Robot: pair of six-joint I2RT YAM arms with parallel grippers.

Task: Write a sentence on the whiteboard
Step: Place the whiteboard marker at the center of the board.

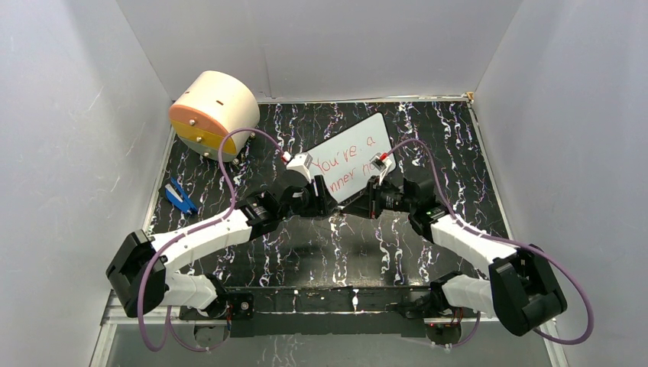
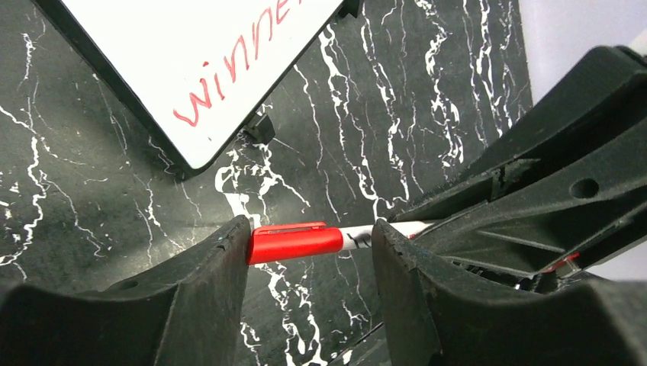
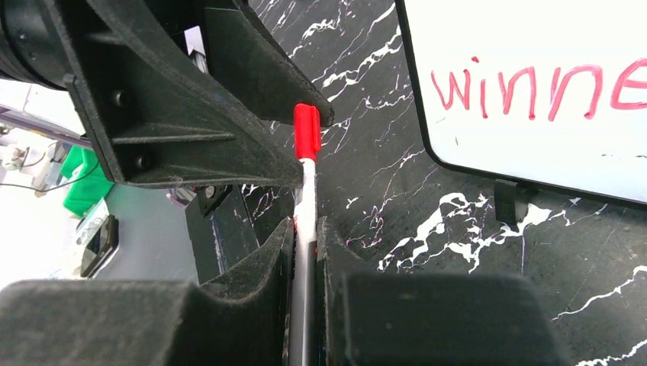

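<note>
Right gripper (image 3: 305,225) clamped on the marker (image 3: 307,133); left gripper (image 2: 309,240) jaws apart; black white-veined table (image 1: 321,252); pale grey walls (image 1: 76,115) around.

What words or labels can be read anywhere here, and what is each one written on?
"You're a": upper line of red handwriting on the small white rectangular whiteboard.
"winner": lower line, same board; more letters follow, covered and unreadable.
Print on the red-capped white marker: too blurred to read.
</note>
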